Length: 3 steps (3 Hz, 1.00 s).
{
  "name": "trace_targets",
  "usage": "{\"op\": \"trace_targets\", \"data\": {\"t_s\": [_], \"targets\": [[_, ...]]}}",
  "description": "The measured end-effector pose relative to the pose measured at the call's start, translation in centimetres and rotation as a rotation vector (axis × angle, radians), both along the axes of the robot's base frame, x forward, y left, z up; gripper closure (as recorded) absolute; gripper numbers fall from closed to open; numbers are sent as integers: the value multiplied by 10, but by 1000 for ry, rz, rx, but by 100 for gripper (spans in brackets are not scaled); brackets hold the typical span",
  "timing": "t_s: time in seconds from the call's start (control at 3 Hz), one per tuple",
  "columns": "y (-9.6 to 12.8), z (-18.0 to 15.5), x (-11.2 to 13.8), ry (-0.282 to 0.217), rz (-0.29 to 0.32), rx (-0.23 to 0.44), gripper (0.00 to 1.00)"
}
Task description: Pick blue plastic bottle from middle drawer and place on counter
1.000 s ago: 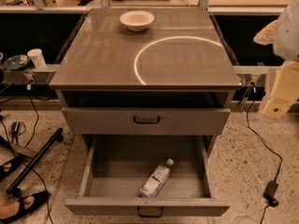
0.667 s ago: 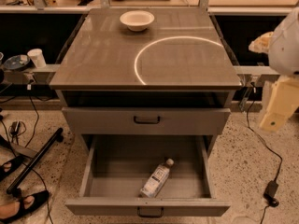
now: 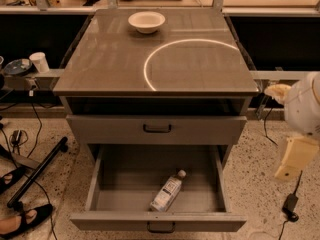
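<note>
The blue plastic bottle (image 3: 167, 191), clear with a white cap and a pale label, lies on its side on the floor of the open middle drawer (image 3: 125, 179), cap pointing to the back right. The drawer is pulled out fully, its dark handle at the front edge. The counter (image 3: 110, 59) is the glossy grey-brown top above, with a bright arc across it. My gripper (image 3: 292, 159) hangs at the right edge of the view, beside the cabinet and outside the drawer, well right of the bottle and holding nothing I can see.
A white bowl (image 3: 146, 21) stands at the back of the counter. The drawer above (image 3: 157, 129) is closed. Cables, a black bar (image 3: 37, 171) and shoes lie on the floor at left. A white cup (image 3: 39, 61) stands on a side ledge. A power adapter (image 3: 290, 206) lies at right.
My arm at the right edge has shifted downward and a little to the left. The bottle and the drawer have not moved.
</note>
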<state>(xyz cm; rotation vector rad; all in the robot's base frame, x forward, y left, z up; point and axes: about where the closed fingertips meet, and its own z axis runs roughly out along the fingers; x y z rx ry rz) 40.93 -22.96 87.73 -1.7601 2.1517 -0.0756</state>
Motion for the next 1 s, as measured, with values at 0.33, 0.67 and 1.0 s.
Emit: {"op": "trace_targets", "data": {"t_s": [0.33, 0.67, 1.0], "targets": [[-10, -38, -5, 12, -23, 18, 0], [-12, -72, -7, 23, -32, 31, 0], [-14, -109, -15, 33, -36, 49, 0]]}}
